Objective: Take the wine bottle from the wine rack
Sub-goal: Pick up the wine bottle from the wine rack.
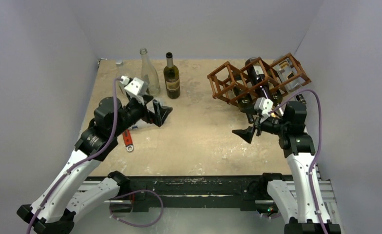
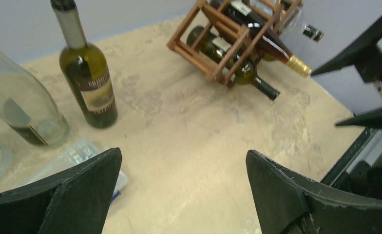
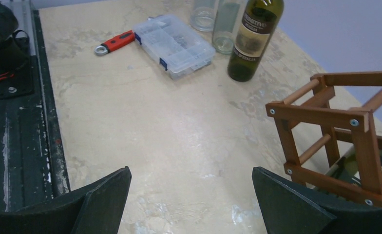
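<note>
Reddish-brown wine rack (image 3: 320,114), wine bottle (image 2: 269,44) inside, near parted right jaws

Reddish-brown wood, smooth, low sheen: wine rack (image 3: 320,114); bright metal screw heads (image 3: 354,122) at its joints. Beige, mottled, stone-look, faint sheen: tabletop (image 3: 145,126). Glossy dark green glass, paper label: standing bottle (image 2: 89,83). Clear glass: clear bottle (image 2: 18,102). Dark glossy glass, gold foil on neck: racked wine bottle (image 2: 269,45). Clear plastic: compartment box (image 3: 174,45). Matt black plastic, edges chipped and rough: fingers (image 2: 82,195) of left gripper (image 2: 183,153).
</note>
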